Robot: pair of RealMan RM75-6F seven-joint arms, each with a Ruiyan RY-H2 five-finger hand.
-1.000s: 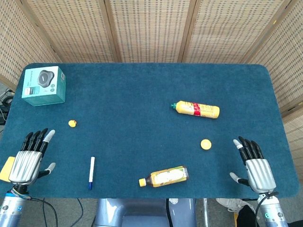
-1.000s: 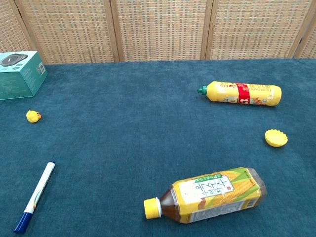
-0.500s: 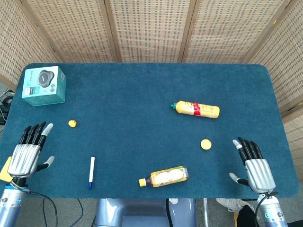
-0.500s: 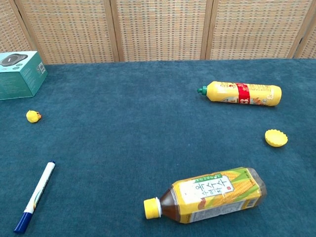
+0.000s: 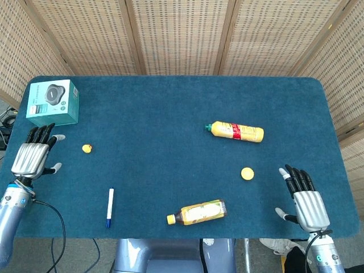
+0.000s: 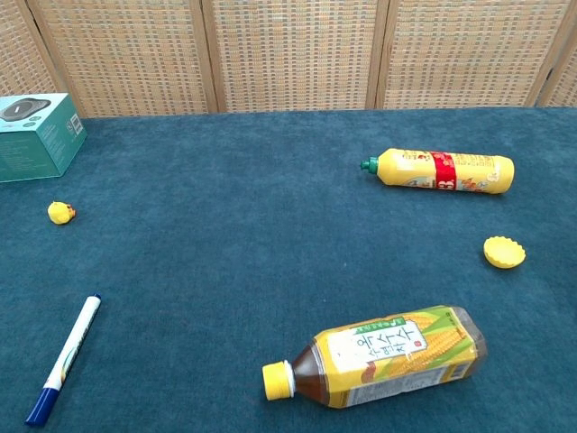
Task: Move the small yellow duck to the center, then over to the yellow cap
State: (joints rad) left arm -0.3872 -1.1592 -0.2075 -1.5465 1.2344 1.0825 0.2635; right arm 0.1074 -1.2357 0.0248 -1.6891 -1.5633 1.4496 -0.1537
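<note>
The small yellow duck (image 5: 86, 149) (image 6: 60, 213) sits on the blue table at the left side. The yellow cap (image 5: 247, 173) (image 6: 504, 252) lies flat at the right side. In the head view my left hand (image 5: 34, 157) hovers at the left table edge, a short way left of the duck, with its fingers apart and nothing in it. My right hand (image 5: 306, 200) stays at the front right corner, fingers spread and empty, to the right of the cap. Neither hand shows in the chest view.
A teal box (image 5: 53, 102) stands at the back left. A yellow squeeze bottle (image 5: 235, 131) lies right of centre. A corn tea bottle (image 5: 198, 211) lies near the front edge. A white and blue marker (image 5: 109, 207) lies front left.
My left hand has moved away from the front edge toward the back, coming level with the duck. The right hand and all objects have stayed put.
</note>
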